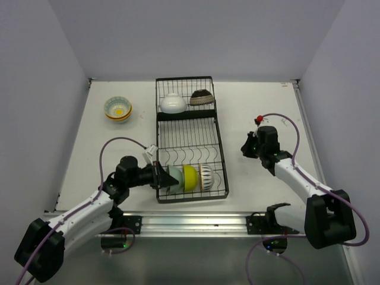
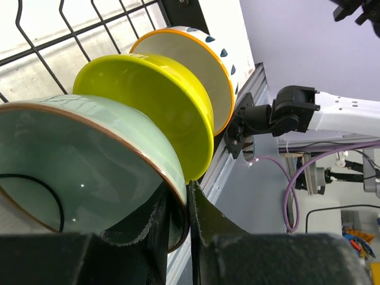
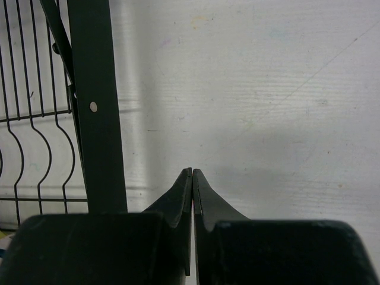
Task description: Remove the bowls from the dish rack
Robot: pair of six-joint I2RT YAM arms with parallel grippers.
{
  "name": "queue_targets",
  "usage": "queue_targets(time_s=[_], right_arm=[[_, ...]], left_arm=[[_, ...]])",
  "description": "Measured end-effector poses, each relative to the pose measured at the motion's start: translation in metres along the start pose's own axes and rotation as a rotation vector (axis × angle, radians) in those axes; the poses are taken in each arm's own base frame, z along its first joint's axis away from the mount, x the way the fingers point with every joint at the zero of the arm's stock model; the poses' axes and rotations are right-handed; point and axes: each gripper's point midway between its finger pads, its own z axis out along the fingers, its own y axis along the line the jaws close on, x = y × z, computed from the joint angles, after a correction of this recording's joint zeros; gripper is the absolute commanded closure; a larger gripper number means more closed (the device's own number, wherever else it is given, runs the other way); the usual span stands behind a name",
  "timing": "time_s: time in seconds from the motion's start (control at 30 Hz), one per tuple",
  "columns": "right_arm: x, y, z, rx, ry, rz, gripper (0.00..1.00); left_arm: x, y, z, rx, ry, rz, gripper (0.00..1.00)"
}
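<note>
My left gripper [image 2: 187, 199] pinches the rim of the pale green bowl [image 2: 77, 160] at the dish rack's [image 1: 221, 142] near end. The yellow-green bowl [image 2: 154, 101] and striped bowl [image 1: 205, 176] stand beside it. The white bowl [image 1: 173, 103] and dark patterned bowl [image 1: 202, 97] wait in its far section. A stack of bowls [image 1: 117, 109] already sits left of the rack. My right gripper [image 3: 192, 178] hovers closed and empty to the rack's right.

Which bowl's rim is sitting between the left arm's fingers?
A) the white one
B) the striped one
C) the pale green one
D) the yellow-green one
C: in the left wrist view, the left arm's fingers stand on either side of the brown-edged rim of the pale green bowl. The yellow-green bowl is next in the row behind it.
</note>
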Motion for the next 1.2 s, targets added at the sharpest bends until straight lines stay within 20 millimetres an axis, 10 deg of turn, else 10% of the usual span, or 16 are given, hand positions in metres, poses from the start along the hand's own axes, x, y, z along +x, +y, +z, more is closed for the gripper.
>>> queue_targets(time_s=[1.2], right_arm=[[0.004, -0.001, 0.003, 0.005, 0.014, 0.0, 0.99]], left_arm=[[-0.029, -0.028, -0.013, 0.179, -0.267, -0.046, 1.0]])
